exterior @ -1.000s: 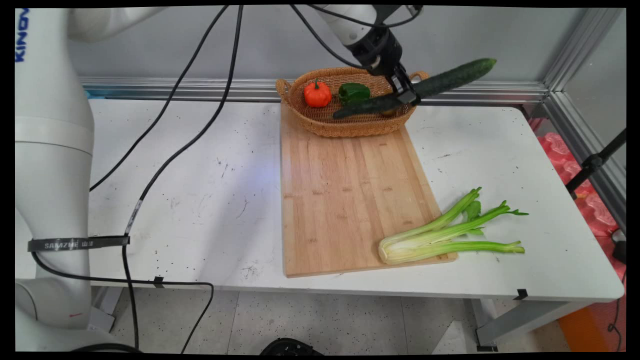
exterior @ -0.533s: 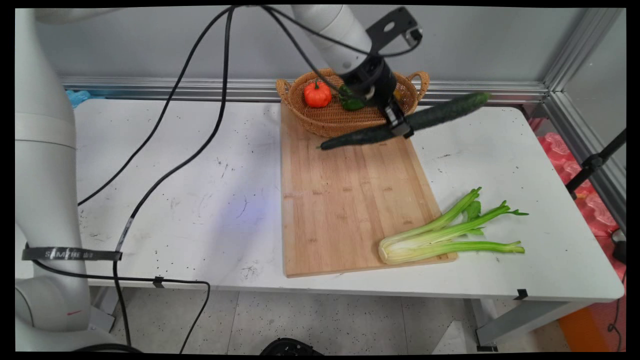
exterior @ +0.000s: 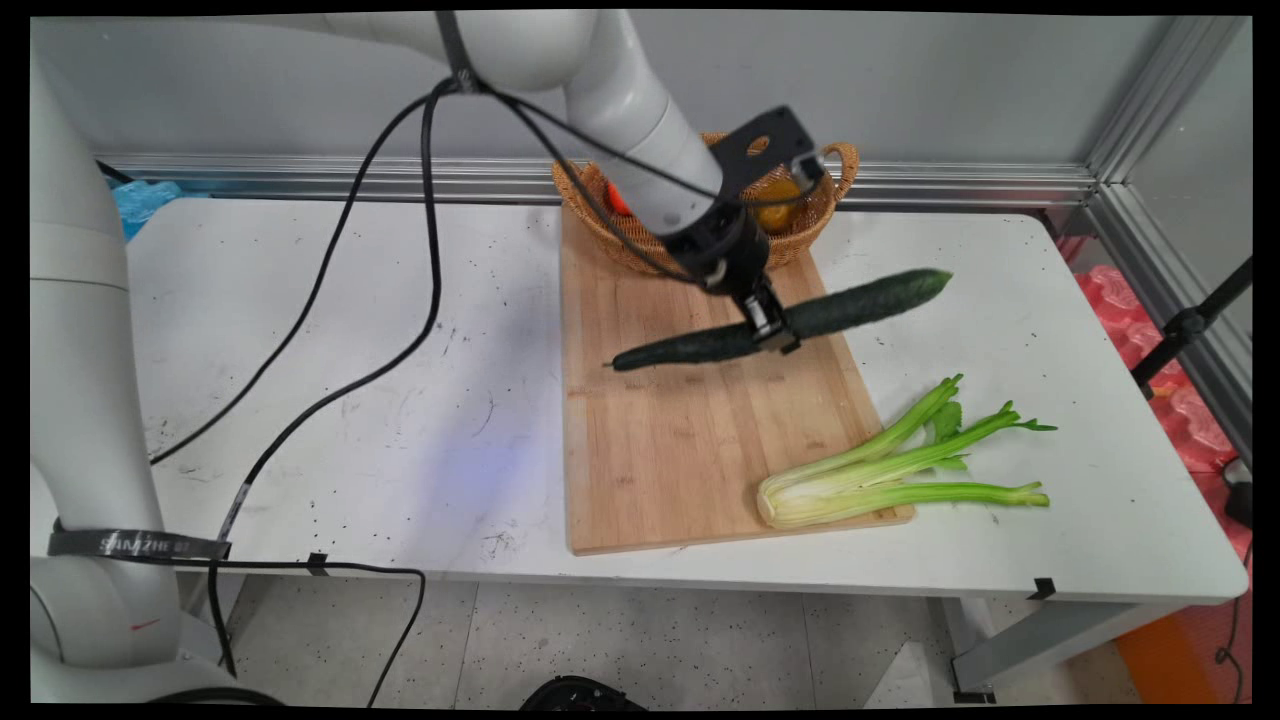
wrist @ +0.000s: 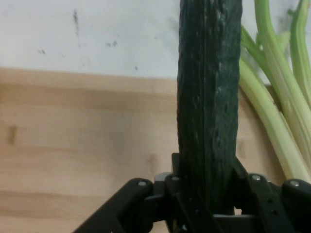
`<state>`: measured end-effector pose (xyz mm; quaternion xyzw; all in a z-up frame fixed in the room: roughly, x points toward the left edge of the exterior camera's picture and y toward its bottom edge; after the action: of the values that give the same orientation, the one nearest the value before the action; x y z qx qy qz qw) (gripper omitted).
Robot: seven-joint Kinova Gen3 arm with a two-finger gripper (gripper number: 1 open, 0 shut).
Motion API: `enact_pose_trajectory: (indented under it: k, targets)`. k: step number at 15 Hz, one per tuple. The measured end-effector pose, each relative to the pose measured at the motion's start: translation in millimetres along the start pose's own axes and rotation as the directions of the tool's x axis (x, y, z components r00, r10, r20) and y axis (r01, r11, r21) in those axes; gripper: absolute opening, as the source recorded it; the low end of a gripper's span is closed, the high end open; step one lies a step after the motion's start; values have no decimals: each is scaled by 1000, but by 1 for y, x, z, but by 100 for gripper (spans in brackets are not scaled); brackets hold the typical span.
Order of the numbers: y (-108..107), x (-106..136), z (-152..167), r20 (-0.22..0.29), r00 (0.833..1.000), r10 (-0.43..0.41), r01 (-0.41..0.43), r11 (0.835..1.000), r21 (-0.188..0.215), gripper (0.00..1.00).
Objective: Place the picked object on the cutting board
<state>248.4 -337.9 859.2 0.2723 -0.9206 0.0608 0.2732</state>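
Gripper [exterior: 772,328] is clamped on a long dark green cucumber [exterior: 860,300] near its middle, fingers closed on both sides of it; the hand view shows the cucumber [wrist: 209,107] running straight up from between the black fingers [wrist: 181,167].

Change vs earlier frames: 1.0 s ago the cucumber was held up over the wicker basket [exterior: 835,180] at the back. 0.5 s ago it was at the basket's front rim. Now it's lower and nearer the camera, over the far half of the wooden cutting board [exterior: 690,440]. Its tilt hasn't changed: right end higher and sticking out past the board's right edge over the white table [exterior: 400,400], left end pointing down toward the board's left edge. Can't tell if that low tip touches the board; no clear shadow shows just beneath it.

The arm now covers most of the basket, so only a sliver of the orange pepper [exterior: 617,200] shows, plus a yellowish item [exterior: 780,215] behind the camera bracket.

Celery bunch [exterior: 890,465] hasn't moved: base on the board's near right corner, stalks running out onto the table. In the hand view the celery [wrist: 277,121] lies just beside the cucumber, on its right.
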Motion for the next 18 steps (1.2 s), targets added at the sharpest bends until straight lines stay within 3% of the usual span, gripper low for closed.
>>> enact_pose_trajectory:
  k: [7, 18]
  targets:
    - [20, -29, 21, 38, 999, -16, 16, 1000, -9, 0]
    - [34, -52, 38, 61, 996, -66, 67, 998, -17, 0]
